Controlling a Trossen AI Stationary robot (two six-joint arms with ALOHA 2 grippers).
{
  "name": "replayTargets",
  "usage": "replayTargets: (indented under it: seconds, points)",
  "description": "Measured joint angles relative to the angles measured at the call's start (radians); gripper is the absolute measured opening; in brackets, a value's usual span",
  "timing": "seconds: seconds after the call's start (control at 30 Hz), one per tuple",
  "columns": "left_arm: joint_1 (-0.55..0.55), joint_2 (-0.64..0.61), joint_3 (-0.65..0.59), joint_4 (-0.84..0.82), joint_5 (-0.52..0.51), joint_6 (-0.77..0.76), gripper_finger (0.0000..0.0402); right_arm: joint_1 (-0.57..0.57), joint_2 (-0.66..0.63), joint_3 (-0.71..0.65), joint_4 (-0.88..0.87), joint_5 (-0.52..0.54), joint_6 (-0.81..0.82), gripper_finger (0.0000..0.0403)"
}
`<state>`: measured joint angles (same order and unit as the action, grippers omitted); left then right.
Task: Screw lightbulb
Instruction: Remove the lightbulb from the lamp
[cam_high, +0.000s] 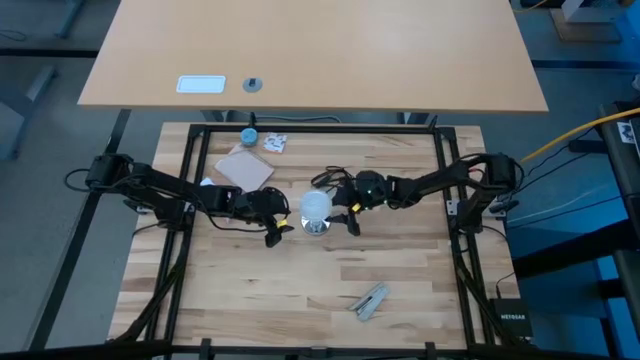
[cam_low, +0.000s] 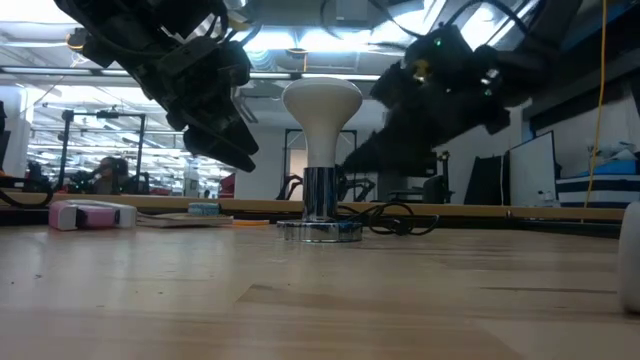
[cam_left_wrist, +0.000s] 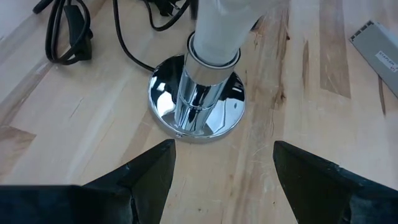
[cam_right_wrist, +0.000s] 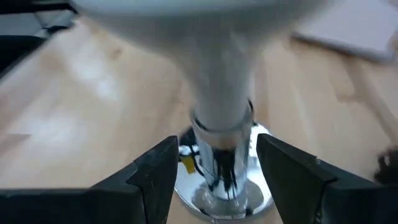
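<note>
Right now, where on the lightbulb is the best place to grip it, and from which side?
Probably the round globe of the lightbulb, taken from the side with fingers level: it stands upright in the chrome socket, only the neck's bottom end hidden inside. The open right gripper already faces it; the open left gripper faces the base.

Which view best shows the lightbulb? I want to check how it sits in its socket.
The low view: the lightbulb stands upright, whole, in profile. The high view shows only its globe from above; the wrist views crop the globe.
</note>
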<state>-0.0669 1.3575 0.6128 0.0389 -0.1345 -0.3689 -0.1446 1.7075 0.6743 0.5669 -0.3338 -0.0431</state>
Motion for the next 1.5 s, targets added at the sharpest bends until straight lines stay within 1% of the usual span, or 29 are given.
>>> replayTargets:
  seconds: [0.13, 0.23, 0.4, 0.47, 0.57, 0.6, 0.7, 0.8, 0.93, 1.0, 1.03, 1.1, 1.13, 1.17, 1.23, 1.33, 1.4, 1.43, 1.47, 1.5]
  points:
    - [-0.005, 0.000, 0.000, -0.001, 0.000, -0.012, 0.0263, -0.021, -0.101, 0.000, -0.111, -0.110, -0.048, 0.0225]
    - [-0.005, 0.000, 0.000, -0.001, 0.000, -0.020, 0.0263, -0.029, -0.210, 0.000, -0.265, -0.183, -0.067, 0.0225]
    - [-0.005, 0.000, 0.000, 0.000, -0.001, -0.032, 0.0263, -0.028, -0.432, 0.000, -0.560, -0.246, -0.069, 0.0225]
    - [-0.005, 0.000, 0.000, 0.001, -0.012, -0.048, 0.0263, -0.025, -0.507, 0.000, -0.654, -0.226, -0.083, 0.0225]
    - [-0.005, 0.000, 0.000, 0.002, -0.037, -0.066, 0.0263, -0.006, -0.571, 0.000, -0.708, -0.099, -0.130, 0.0225]
    - [-0.004, 0.000, 0.000, 0.002, -0.041, -0.070, 0.0263, 0.000, -0.581, 0.000, -0.721, -0.072, -0.137, 0.0225]
    - [-0.004, 0.000, 0.000, 0.002, -0.046, -0.077, 0.0263, -0.004, -0.626, 0.000, -0.787, -0.071, -0.179, 0.0225]
    - [-0.004, 0.000, 0.000, 0.000, -0.045, -0.078, 0.0263, -0.022, -0.711, 0.000, -0.883, -0.074, -0.206, 0.0225]
    - [-0.004, 0.000, 0.000, 0.000, -0.045, -0.078, 0.0263, -0.047, -0.889, 0.002, -0.993, -0.075, -0.248, 0.0225]
    - [-0.004, 0.000, 0.000, 0.000, -0.046, -0.078, 0.0263, -0.054, -0.990, 0.002, -1.028, -0.022, -0.301, 0.0225]
    - [-0.004, 0.000, 0.000, -0.001, -0.045, -0.078, 0.0263, -0.052, -1.041, -0.003, -1.026, 0.036, -0.334, 0.0225]
    - [-0.004, 0.000, 0.000, 0.000, -0.046, -0.078, 0.0263, -0.051, -1.134, -0.045, -0.962, 0.188, -0.380, 0.0225]
    - [-0.004, 0.000, 0.000, 0.000, -0.045, -0.078, 0.0263, -0.052, -1.178, -0.085, -0.900, 0.248, -0.385, 0.0225]
    - [-0.004, 0.000, 0.000, -0.001, -0.045, -0.078, 0.0263, -0.053, -1.211, -0.135, -0.817, 0.284, -0.386, 0.0225]
    - [-0.004, 0.000, 0.000, -0.001, -0.046, -0.081, 0.0263, -0.053, -1.263, -0.261, -0.648, 0.307, -0.387, 0.0225]
    - [-0.004, 0.000, 0.000, -0.001, -0.045, -0.080, 0.0263, -0.052, -1.306, -0.474, -0.331, 0.278, -0.368, 0.0225]
    - [-0.004, 0.000, 0.000, 0.000, -0.045, -0.080, 0.0263, -0.052, -1.303, -0.614, -0.093, 0.259, -0.301, 0.0225]
    - [-0.004, 0.000, 0.000, -0.001, -0.045, -0.080, 0.0263, -0.052, -1.293, -0.665, -0.004, 0.258, -0.262, 0.0225]
    - [-0.004, 0.000, 0.000, 0.000, -0.045, -0.079, 0.0263, -0.052, -1.272, -0.661, 0.008, 0.278, -0.223, 0.0225]
    - [-0.004, 0.000, 0.000, 0.001, -0.046, -0.079, 0.0263, -0.052, -1.263, -0.653, -0.034, 0.294, -0.197, 0.0225]
